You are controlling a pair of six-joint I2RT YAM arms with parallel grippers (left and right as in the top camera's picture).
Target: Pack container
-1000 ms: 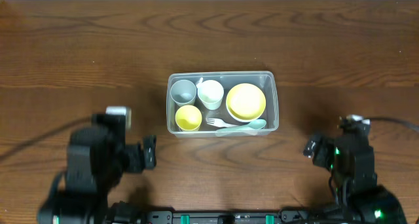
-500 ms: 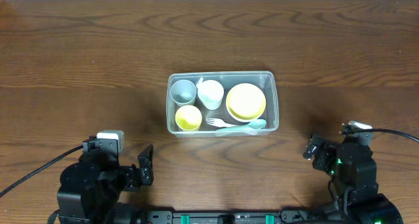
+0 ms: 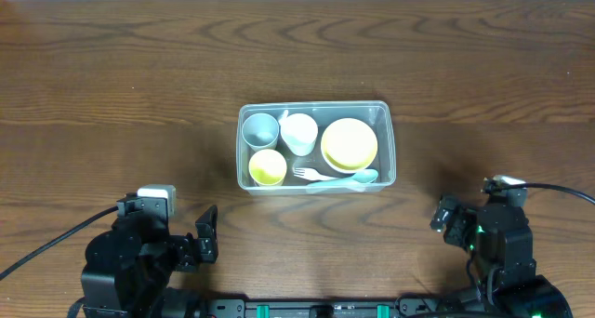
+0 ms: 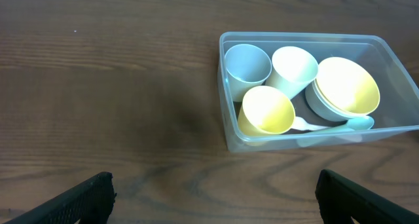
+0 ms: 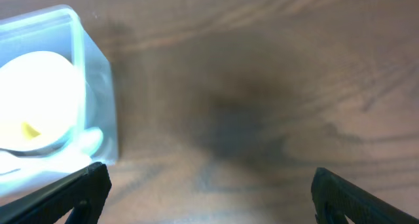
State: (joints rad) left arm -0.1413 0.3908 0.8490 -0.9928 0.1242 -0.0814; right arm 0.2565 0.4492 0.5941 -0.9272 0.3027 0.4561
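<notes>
The clear plastic container [image 3: 390, 141] sits at the table's middle. It holds a grey cup [image 3: 260, 129], a white cup [image 3: 299, 132], a yellow cup [image 3: 268, 167], a yellow bowl [image 3: 350, 143] on a grey bowl, a white fork [image 3: 309, 174] and a pale blue spoon [image 3: 358, 178]. The left wrist view shows the container [image 4: 230, 129] with the cups inside; the right wrist view shows its corner [image 5: 98, 93]. My left gripper [image 3: 206, 234] is open and empty near the front left edge. My right gripper [image 3: 446, 216] is open and empty at the front right.
Bare dark wood table [image 3: 121, 86] lies all round the container. Cables run off from both arms at the front edge.
The left arm pulled back toward the front edge between one second and half a second ago and has since held still. The right arm drew back slightly.
</notes>
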